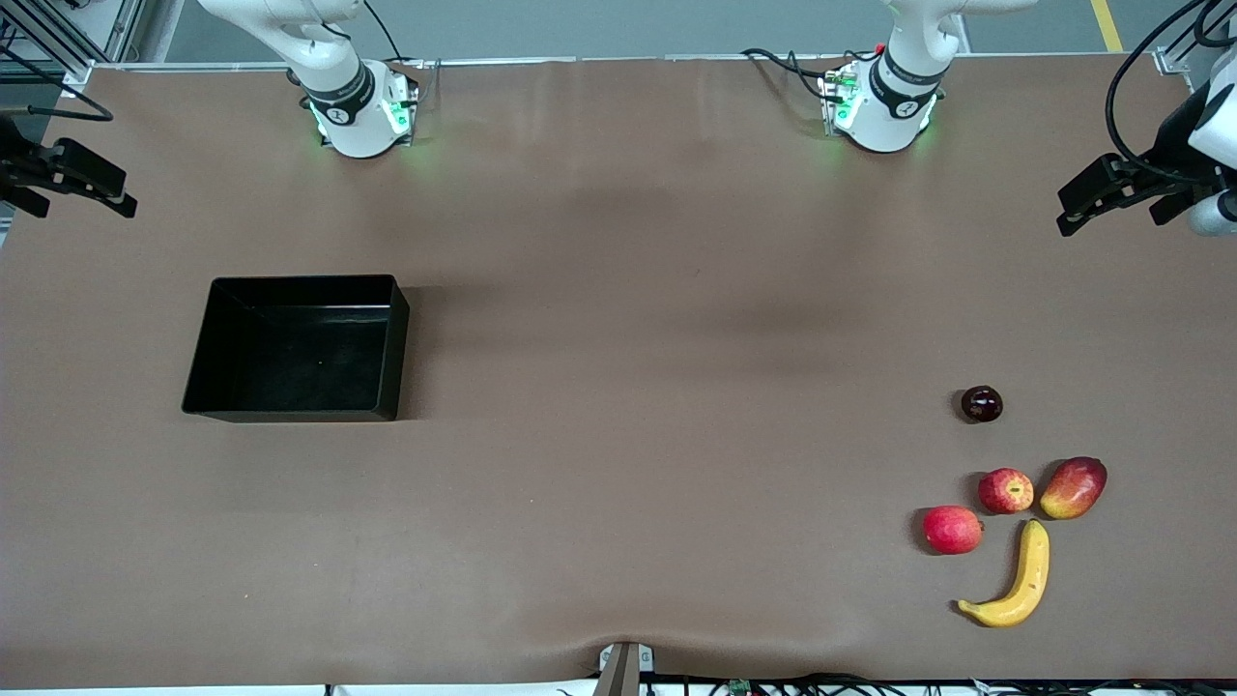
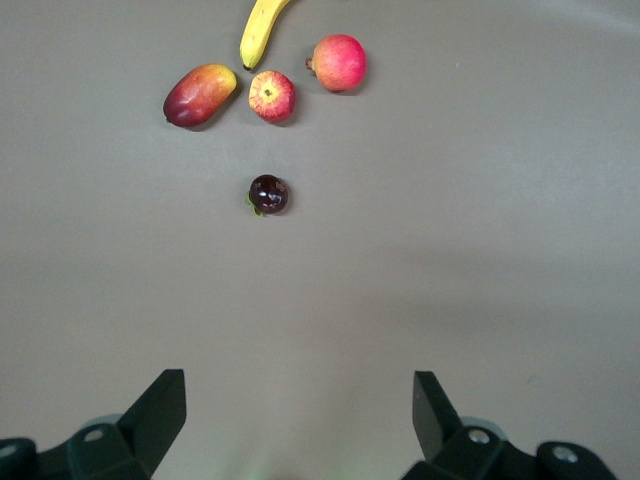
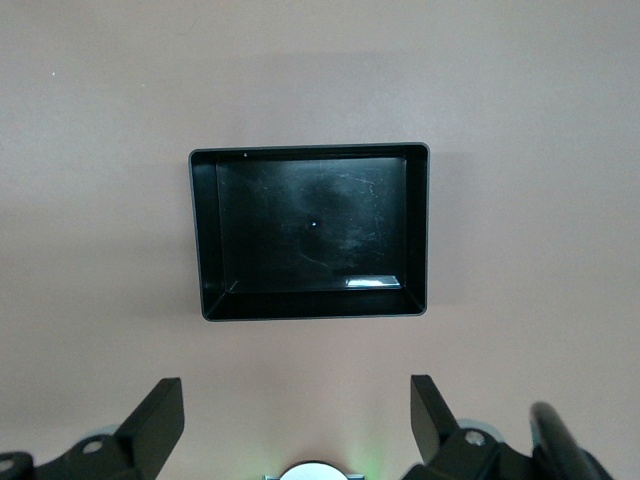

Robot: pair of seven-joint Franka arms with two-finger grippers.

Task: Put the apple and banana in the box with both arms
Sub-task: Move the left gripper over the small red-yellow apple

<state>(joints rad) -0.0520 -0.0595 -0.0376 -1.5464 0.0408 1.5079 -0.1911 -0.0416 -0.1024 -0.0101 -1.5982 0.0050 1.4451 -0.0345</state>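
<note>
The apple (image 1: pixel 1005 490), red with yellow streaks, lies on the table near the left arm's end, close to the front camera. The yellow banana (image 1: pixel 1017 578) lies just nearer to the camera. Both also show in the left wrist view, the apple (image 2: pixel 271 96) and one end of the banana (image 2: pixel 260 30). The black box (image 1: pixel 300 353) stands empty toward the right arm's end and fills the middle of the right wrist view (image 3: pixel 415 235). My left gripper (image 1: pixel 1068 208) is open and empty, raised at the table's edge. My right gripper (image 1: pixel 92 188) is open and empty, raised at the other end.
A pinkish-red round fruit (image 1: pixel 952 529) and a red-yellow mango-like fruit (image 1: pixel 1073 487) lie on either side of the apple. A small dark fruit (image 1: pixel 981 403) lies farther from the camera than the apple. The arm bases (image 1: pixel 884 106) (image 1: pixel 362 111) stand at the table's back edge.
</note>
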